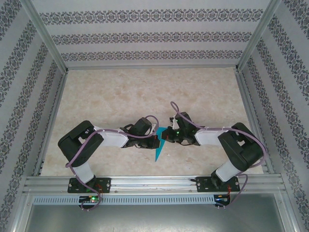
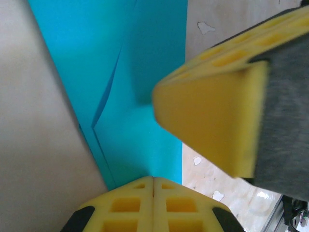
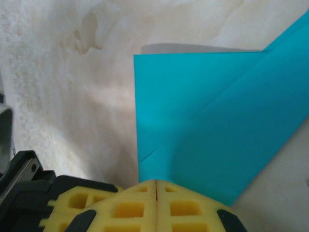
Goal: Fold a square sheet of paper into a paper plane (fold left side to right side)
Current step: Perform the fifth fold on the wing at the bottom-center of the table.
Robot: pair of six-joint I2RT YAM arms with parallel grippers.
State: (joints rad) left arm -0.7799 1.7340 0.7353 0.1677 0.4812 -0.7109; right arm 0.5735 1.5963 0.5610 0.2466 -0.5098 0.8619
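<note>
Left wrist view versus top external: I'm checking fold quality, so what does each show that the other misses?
Left wrist: the paper plane with layered creases up close, the shut left end effector at its edge. Top external: the plane's narrow outline, partly hidden by the end effectors, pointed tip toward the arm bases, on the table. Both: the right end effector beside the left one over the paper.

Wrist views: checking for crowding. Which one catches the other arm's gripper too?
Both do. In the left wrist one, beyond the shut left gripper, the right gripper juts in over the paper. The right wrist one has the left gripper at its lower left, paper and table ahead.
</note>
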